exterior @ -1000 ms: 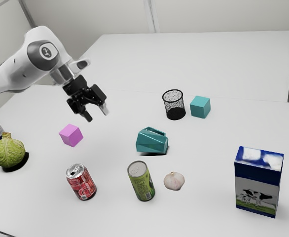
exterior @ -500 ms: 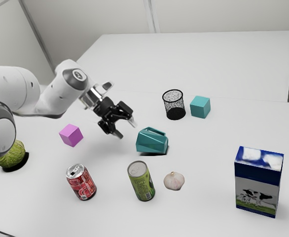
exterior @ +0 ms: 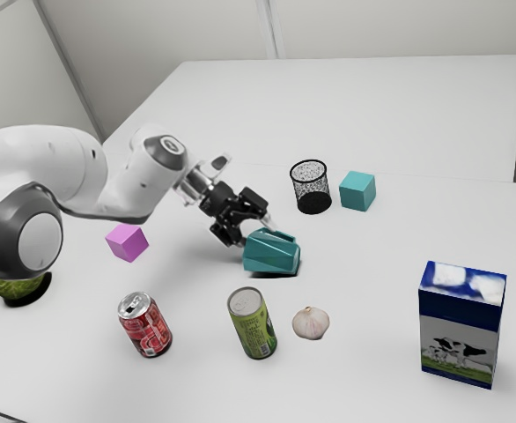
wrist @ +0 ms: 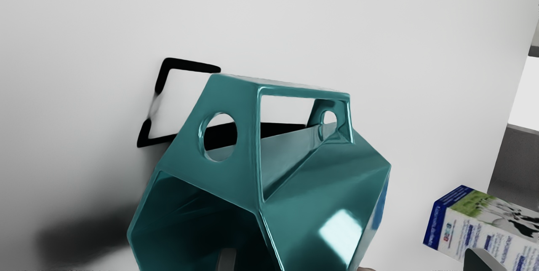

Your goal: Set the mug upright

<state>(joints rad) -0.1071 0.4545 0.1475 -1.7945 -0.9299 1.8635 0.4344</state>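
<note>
The teal mug lies on its side on the table, handle uppermost, its mouth toward the exterior view's left. My gripper is at the mouth end, tilted down toward it. In the wrist view the faceted mug shows its dark opening and its handle with holes. The gripper stands open, its tips wide apart: one fingertip shows against the dark mouth, the other beyond the mug's outer wall. Whether either touches the mug cannot be told.
Near the mug are a green can, a garlic bulb, a black mesh bin and a teal cube. Farther off stand a red can, a pink cube, a cabbage and a milk carton.
My gripper has travelled toward the exterior view's right and lower, from above the pink cube's far side to the mug's mouth end. The mug has not visibly moved.
</note>
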